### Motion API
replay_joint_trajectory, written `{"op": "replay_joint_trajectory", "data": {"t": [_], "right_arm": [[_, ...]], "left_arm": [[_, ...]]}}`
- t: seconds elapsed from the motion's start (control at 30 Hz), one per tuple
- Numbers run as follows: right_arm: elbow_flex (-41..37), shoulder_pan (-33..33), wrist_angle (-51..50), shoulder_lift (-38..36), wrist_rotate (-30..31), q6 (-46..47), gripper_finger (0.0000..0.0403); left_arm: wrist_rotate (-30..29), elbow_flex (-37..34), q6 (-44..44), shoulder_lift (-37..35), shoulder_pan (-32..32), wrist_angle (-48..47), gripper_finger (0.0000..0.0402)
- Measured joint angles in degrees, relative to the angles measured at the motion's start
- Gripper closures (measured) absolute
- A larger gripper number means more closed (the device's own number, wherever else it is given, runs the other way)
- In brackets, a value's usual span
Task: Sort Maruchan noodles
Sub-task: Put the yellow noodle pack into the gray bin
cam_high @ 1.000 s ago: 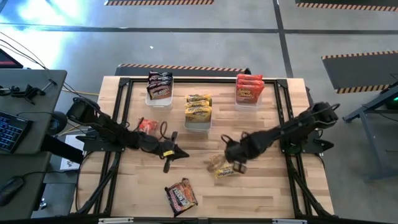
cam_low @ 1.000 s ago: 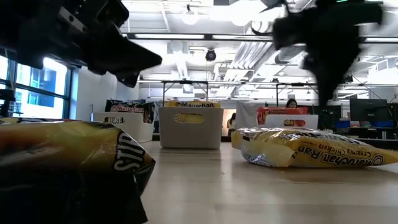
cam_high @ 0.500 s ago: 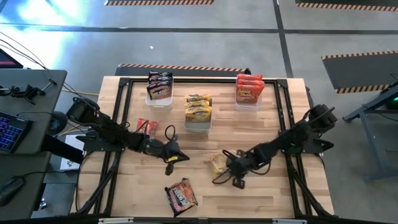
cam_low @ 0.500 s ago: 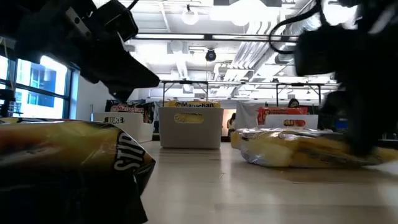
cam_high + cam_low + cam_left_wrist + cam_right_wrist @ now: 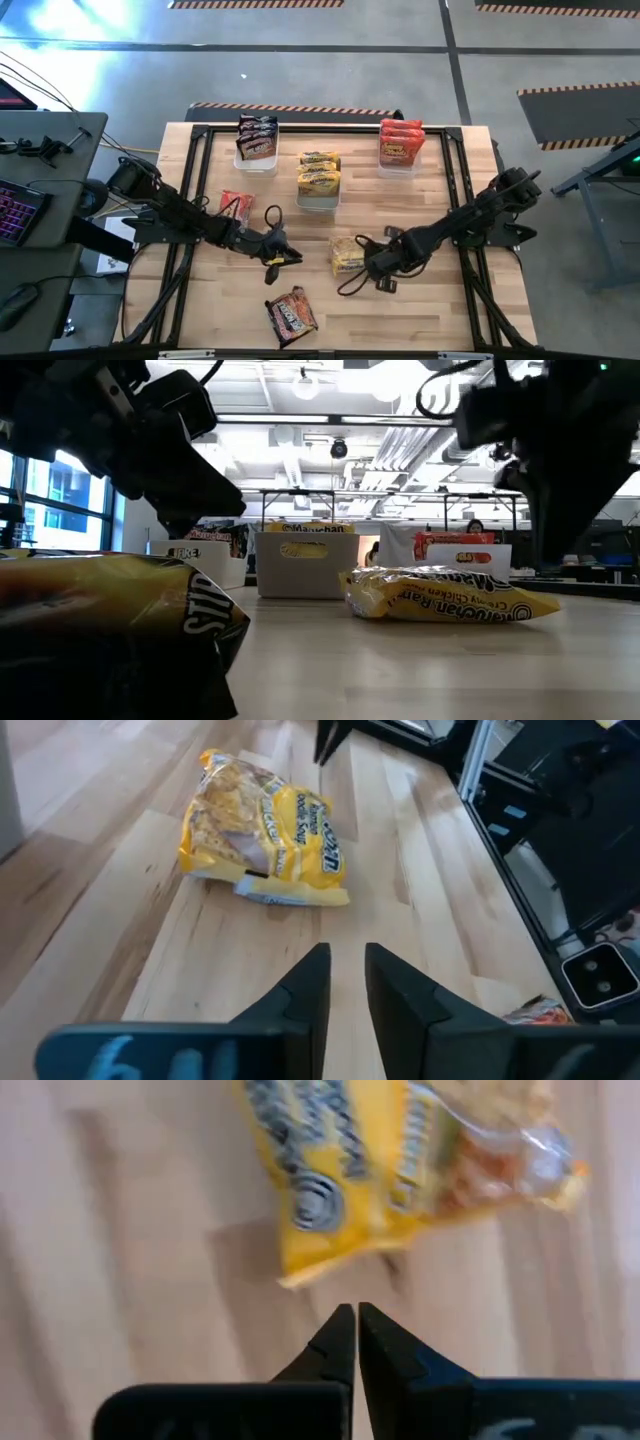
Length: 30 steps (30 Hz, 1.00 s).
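Observation:
A yellow noodle packet (image 5: 347,256) (image 5: 440,596) (image 5: 262,830) (image 5: 400,1160) lies flat on the table's middle. My right gripper (image 5: 377,268) (image 5: 355,1315) points down just right of it, shut and empty, its tips short of the packet's edge. My left gripper (image 5: 285,256) (image 5: 347,965) hangs to the packet's left, pointing at it, with a narrow gap between its fingers and nothing in it. A red packet (image 5: 237,203) lies flat by the left arm. A dark packet (image 5: 291,312) (image 5: 120,630) lies flat near the front edge.
Three clear bins stand along the far side: one with dark packets (image 5: 256,140), one with yellow packets (image 5: 319,178) (image 5: 306,563), one with red packets (image 5: 401,146) (image 5: 462,550). A black frame (image 5: 195,150) runs around the table. Bare wood lies at the front right.
My right gripper has come down beside the yellow packet, moving toward the table's left. The packet has slid a little toward the left and far side and has turned about, still flat on the wood.

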Motion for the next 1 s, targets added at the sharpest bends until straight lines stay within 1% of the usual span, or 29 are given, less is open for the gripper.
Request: {"op": "replay_joint_trajectory", "data": {"t": [0.03,0.1,0.23,0.3,0.47,0.57,0.6,0.67,0.77,0.83,0.9,0.93,1.0], "right_arm": [[-0.6,0.0,-0.2,0.0,0.6,0.8,0.0403],[-2.3,-0.4,2.4,0.5,1.2,1.2,0.0403],[-5.1,-1.0,14.7,2.2,0.8,-1.6,0.0403],[-5.3,-1.2,19.9,3.6,0.7,-3.6,0.0403],[-5.3,-1.9,36.5,5.4,0.8,-9.1,0.0403],[-4.8,-2.6,40.2,5.6,-0.1,-10.1,0.0403],[-4.2,-2.8,39.4,5.5,-0.3,-10.7,0.0403],[-2.8,-2.9,34.3,4.7,0.0,-11.9,0.0403],[0.5,-2.8,23.0,3.5,3.8,-12.6,0.0403],[2.4,-2.8,14.1,3.0,7.1,-11.9,0.0403],[3.9,-2.8,7.9,2.9,9.5,-10.7,0.0403],[4.2,-2.9,5.8,2.8,10.2,-10.5,0.0403],[4.3,-3.1,5.3,2.8,10.6,-10.2,0.0403]], "left_arm": [[0.0,0.0,0.0,0.0,0.0,0.1,0.0341],[-0.2,0.0,0.0,0.0,0.0,0.1,0.0339],[-0.2,0.0,-0.2,0.0,0.0,0.1,0.0339],[-0.9,0.0,-1.1,0.0,0.0,0.2,0.0339],[-1.3,0.0,-2.1,0.0,-0.1,-0.1,0.0339],[-1.4,0.0,-1.8,0.0,-0.4,-0.3,0.0339],[-1.7,0.0,-1.5,0.0,-0.5,-0.4,0.0338],[-2.7,0.0,-0.8,0.0,-0.9,-0.7,0.0334],[-5.4,0.0,0.5,0.0,-1.5,-1.6,0.0316],[-6.3,0.0,1.4,0.4,-1.6,-1.3,0.0296],[-6.6,0.2,2.1,1.5,-1.6,-1.0,0.0271],[-6.8,0.8,2.7,2.5,-1.6,-1.4,0.0258],[-7.0,2.5,4.4,5.3,-1.6,-1.6,0.0233]]}}
